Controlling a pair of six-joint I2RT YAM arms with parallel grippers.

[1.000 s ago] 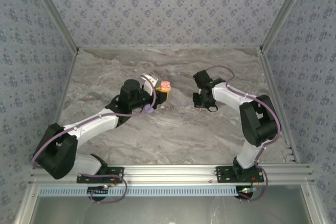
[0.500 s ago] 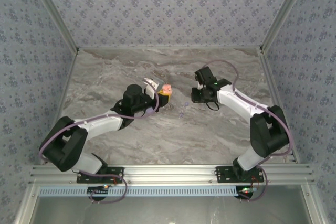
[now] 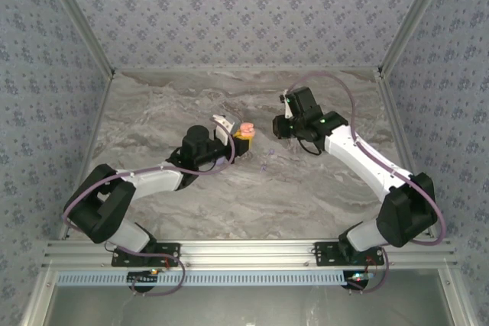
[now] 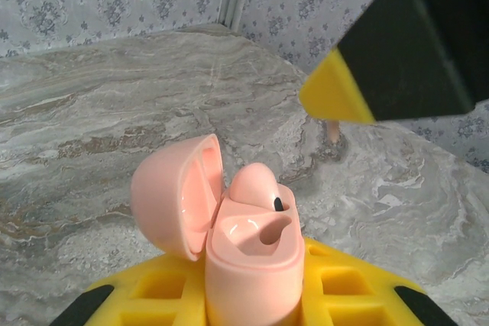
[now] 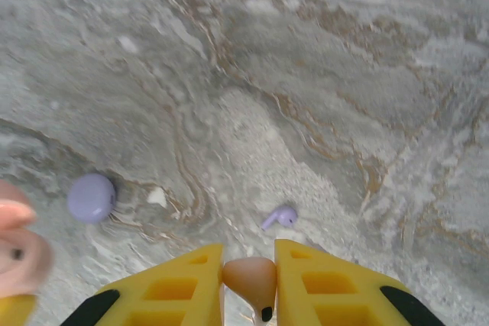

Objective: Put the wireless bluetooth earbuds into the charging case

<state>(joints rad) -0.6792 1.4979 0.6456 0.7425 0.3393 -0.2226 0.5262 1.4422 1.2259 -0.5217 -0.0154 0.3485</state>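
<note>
Pink earbud (image 5: 250,276) pinched between right claw (image 5: 250,265) pads. Left claw (image 4: 252,295) clamped on charging case (image 4: 252,257): lid open, one seated bud (image 4: 256,185) in, empty well beside it. Case sits off to right claw's side, near but apart. Risks: tilted bud catches rim, thin pinch slips, hard push twists case in grip. Lilac earbud (image 5: 280,217) lies on table (image 5: 344,74) just beyond right claw tips.

No legible text, no labels, brands, numbers or signs anywhere
</note>
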